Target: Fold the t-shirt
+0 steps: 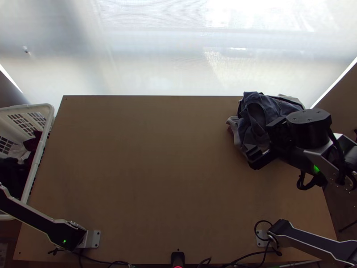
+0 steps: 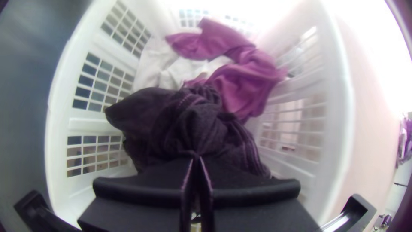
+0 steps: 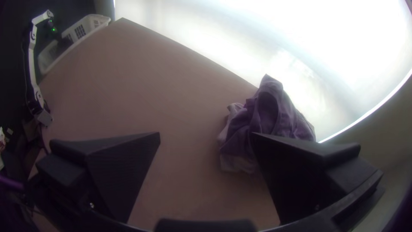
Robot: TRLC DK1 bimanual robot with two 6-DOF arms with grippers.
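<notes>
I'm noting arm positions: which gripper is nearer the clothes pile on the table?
Right. The right gripper is by the clothes pile; the left gripper is at the white basket, across the table.

A heap of cloth point(image 1: 256, 114) lay bunched at the far right corner of the surface point(image 1: 147, 156). Just beside the left edge stood a basket point(image 1: 44, 109), with garments point(image 2: 193, 124) piled in it. One arm base point(image 1: 93, 239) sat near left, another point(image 1: 261, 239) near right, with cables point(image 1: 250, 256) along the near edge between them.
</notes>
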